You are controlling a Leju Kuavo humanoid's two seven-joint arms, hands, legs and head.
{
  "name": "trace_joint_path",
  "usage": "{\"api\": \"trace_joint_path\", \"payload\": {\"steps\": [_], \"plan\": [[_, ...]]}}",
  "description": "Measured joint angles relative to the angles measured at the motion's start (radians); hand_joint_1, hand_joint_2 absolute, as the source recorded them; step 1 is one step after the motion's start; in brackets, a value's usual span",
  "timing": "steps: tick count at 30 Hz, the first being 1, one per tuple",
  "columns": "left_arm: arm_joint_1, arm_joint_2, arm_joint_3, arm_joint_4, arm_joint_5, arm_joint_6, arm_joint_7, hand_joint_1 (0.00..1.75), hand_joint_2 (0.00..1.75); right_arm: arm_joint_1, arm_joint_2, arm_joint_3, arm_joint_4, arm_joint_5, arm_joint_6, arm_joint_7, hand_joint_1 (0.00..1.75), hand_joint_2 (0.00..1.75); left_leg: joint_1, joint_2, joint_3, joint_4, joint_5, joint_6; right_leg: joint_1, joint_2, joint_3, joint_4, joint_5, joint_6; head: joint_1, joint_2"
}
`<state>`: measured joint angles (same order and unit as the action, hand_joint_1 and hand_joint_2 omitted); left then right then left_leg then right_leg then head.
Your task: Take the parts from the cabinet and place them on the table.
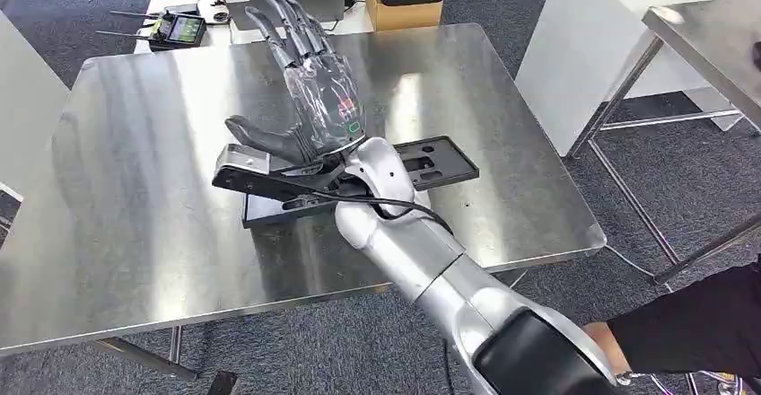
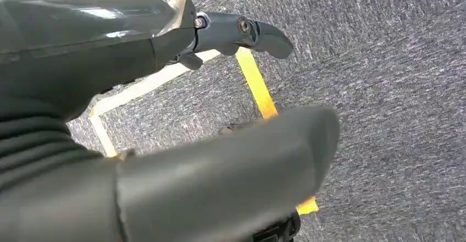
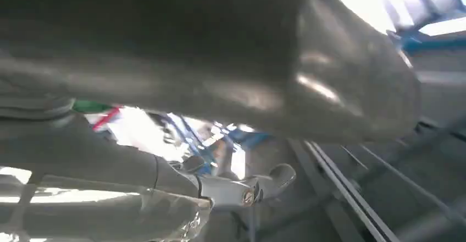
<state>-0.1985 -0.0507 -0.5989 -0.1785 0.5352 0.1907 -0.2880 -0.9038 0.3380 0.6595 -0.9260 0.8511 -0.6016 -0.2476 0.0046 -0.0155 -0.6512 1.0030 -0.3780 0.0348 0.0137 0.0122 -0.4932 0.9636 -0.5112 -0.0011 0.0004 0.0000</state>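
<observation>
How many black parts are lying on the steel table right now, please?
1: a flat black part lies near the middle of the steel table, partly under the raised right hand and its wrist. The arm could hide another beneath it.

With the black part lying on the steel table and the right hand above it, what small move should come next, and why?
Probably draw the right hand up and back from the table. The black part already lies flat on the steel, and the fingers are spread and hold nothing, so this placing looks done.
</observation>
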Motion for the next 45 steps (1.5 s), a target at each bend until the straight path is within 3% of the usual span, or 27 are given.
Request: {"api": "trace_joint_path", "payload": {"steps": [3,5,7,10,12,16,20,23,30,31,32,33,34,36,37,38,40,41,42,45], "plan": [[0.0,0.0,0.0,0.0,0.0,0.003,-0.002,0.0,0.0,0.034,0.0,-0.024,-0.094,-0.021,0.018,-0.038,0.0,0.0,0.0,0.0,0.0,0.0,0.0,0.0,0.0,0.0,0.0,0.0,0.0,0.0,0.0,0.0],[0.0,0.0,0.0,0.0,0.001,0.019,-0.013,0.0,0.0,0.069,0.0,-0.042,-0.165,-0.21,0.095,-0.149,0.0,0.0,0.0,-0.001,0.0,0.0,0.0,0.0,0.0,0.0,0.0,0.0,0.0,0.0,0.0,0.0],[0.001,0.002,0.0,0.0,0.013,0.022,-0.029,0.0,0.0,0.148,-0.001,-0.064,-0.301,-0.51,0.234,-0.241,0.0,0.0,0.0,-0.001,0.0,0.0,0.0,0.0,0.0,-0.001,0.0,0.0,0.0,0.0,0.0,0.0],[0.01,0.005,0.002,0.0,0.03,0.028,-0.048,0.0,0.0,0.306,-0.007,-0.125,-0.532,-0.915,0.483,-0.268,0.0,0.0,0.0,-0.002,0.0,0.0,-0.001,0.001,-0.001,-0.002,-0.001,-0.001,-0.001,0.0,0.0,0.0],[0.017,0.007,0.002,0.0,0.032,0.037,-0.054,0.0,0.0,0.423,-0.025,-0.18,-0.682,-1.114,0.627,-0.28,0.0,0.0,-0.001,-0.005,0.0,0.0,-0.003,0.001,-0.001,-0.004,-0.001,-0.001,-0.003,0.003,0.0,0.0],[0.027,0.016,0.004,0.0,0.034,0.055,-0.064,0.0,0.0,0.631,-0.066,-0.337,-0.879,-1.338,0.957,-0.264,0.0,0.0,-0.003,-0.005,0.001,0.0,-0.005,0.002,-0.002,-0.004,0.0,-0.001,-0.003,0.003,0.0,0.0],[0.034,0.027,0.012,0.0,0.05,0.07,-0.073,0.0,0.0,0.823,-0.096,-0.483,-0.982,-1.332,1.155,-0.356,0.0,0.0,-0.003,-0.005,0.001,0.001,-0.005,0.002,-0.002,-0.005,0.002,-0.001,-0.004,0.004,0.001,0.0],[0.041,0.039,0.022,0.0,0.055,0.071,-0.076,0.0,0.0,0.915,-0.1,-0.547,-1.022,-1.313,1.168,-0.378,0.0,0.0,-0.007,-0.004,0.003,0.005,-0.015,0.011,-0.008,-0.002,0.006,-0.003,-0.007,0.01,0.0,0.0],[0.042,0.043,0.031,0.0,0.056,0.071,-0.087,0.0,0.0,0.948,-0.1,-0.584,-1.029,-1.334,1.173,-0.378,0.0,0.0,-0.007,-0.004,0.006,0.006,-0.019,0.015,-0.009,-0.003,0.01,-0.003,-0.01,0.014,0.001,0.0],[0.043,0.045,0.033,0.0,0.056,0.072,-0.094,0.0,0.0,0.959,-0.1,-0.605,-1.029,-1.343,1.177,-0.378,0.0,0.0,-0.009,-0.004,0.007,0.007,-0.021,0.017,-0.011,-0.003,0.011,-0.004,-0.01,0.015,0.0,0.0],[0.045,0.048,0.035,0.0,0.056,0.077,-0.11,0.0,0.0,0.977,-0.099,-0.661,-1.029,-1.364,1.185,-0.372,0.0,0.0,-0.007,-0.002,0.02,-0.01,-0.011,0.03,-0.001,-0.003,0.015,-0.004,-0.014,0.022,0.0,0.0],[0.044,0.05,0.035,0.0,0.055,0.082,-0.113,0.0,0.0,0.978,-0.1,-0.681,-1.026,-1.37,1.188,-0.363,0.0,0.0,0.001,0.006,0.027,-0.023,-0.006,0.037,-0.009,-0.005,-0.026,0.099,-0.077,0.013,0.002,0.0],[0.044,0.05,0.035,0.0,0.055,0.083,-0.114,0.0,0.0,0.979,-0.1,-0.688,-1.023,-1.373,1.189,-0.359,0.0,0.0,0.001,0.007,0.027,-0.023,-0.007,0.037,-0.013,-0.005,-0.066,0.178,-0.114,0.011,0.003,0.0],[0.046,0.05,0.035,0.0,0.055,0.085,-0.114,0.0,0.0,0.98,-0.102,-0.7,-1.011,-1.378,1.19,-0.353,0.0,0.0,0.001,0.008,0.023,-0.022,-0.007,0.036,-0.022,-0.005,-0.136,0.314,-0.157,0.02,0.003,0.0],[0.047,0.05,0.035,0.0,0.056,0.086,-0.114,0.0,0.0,0.98,-0.103,-0.704,-1.005,-1.381,1.191,-0.351,0.0,0.0,0.003,0.008,0.022,-0.022,-0.005,0.034,-0.027,-0.006,-0.14,0.32,-0.148,0.032,0.004,0.0],[0.048,0.05,0.035,0.0,0.057,0.088,-0.115,0.0,0.0,0.979,-0.104,-0.708,-0.997,-1.383,1.191,-0.348,0.0,0.0,0.005,0.008,0.022,-0.021,-0.004,0.031,-0.032,-0.006,-0.12,0.278,-0.121,0.048,0.003,0.0],[0.05,0.049,0.037,0.0,0.062,0.092,-0.116,0.0,0.0,0.975,-0.106,-0.709,-0.986,-1.385,1.191,-0.344,0.0,0.0,0.013,0.007,0.02,-0.019,0.0,0.018,-0.05,-0.01,-0.022,0.082,-0.04,0.081,0.003,0.0],[0.05,0.051,0.039,0.0,0.063,0.094,-0.117,0.0,0.0,0.971,-0.107,-0.709,-0.98,-1.388,1.191,-0.343,0.0,0.0,0.01,0.006,0.019,-0.016,0.002,0.01,-0.057,-0.016,0.015,0.003,-0.023,0.085,0.007,0.0],[0.053,0.051,0.043,0.0,0.066,0.096,-0.12,0.0,0.0,0.968,-0.108,-0.71,-0.97,-1.392,1.191,-0.341,0.0,0.0,0.009,0.005,0.015,-0.015,0.004,-0.001,-0.041,-0.011,0.014,0.027,0.005,0.074,0.01,0.0],[0.059,0.051,0.056,0.0,0.07,0.104,-0.125,0.0,0.0,0.961,-0.11,-0.714,-0.95,-1.405,1.19,-0.338,0.0,0.0,0.007,0.005,0.013,-0.01,0.011,-0.016,-0.039,-0.007,-0.011,0.027,0.002,0.05,0.009,0.0]]}}
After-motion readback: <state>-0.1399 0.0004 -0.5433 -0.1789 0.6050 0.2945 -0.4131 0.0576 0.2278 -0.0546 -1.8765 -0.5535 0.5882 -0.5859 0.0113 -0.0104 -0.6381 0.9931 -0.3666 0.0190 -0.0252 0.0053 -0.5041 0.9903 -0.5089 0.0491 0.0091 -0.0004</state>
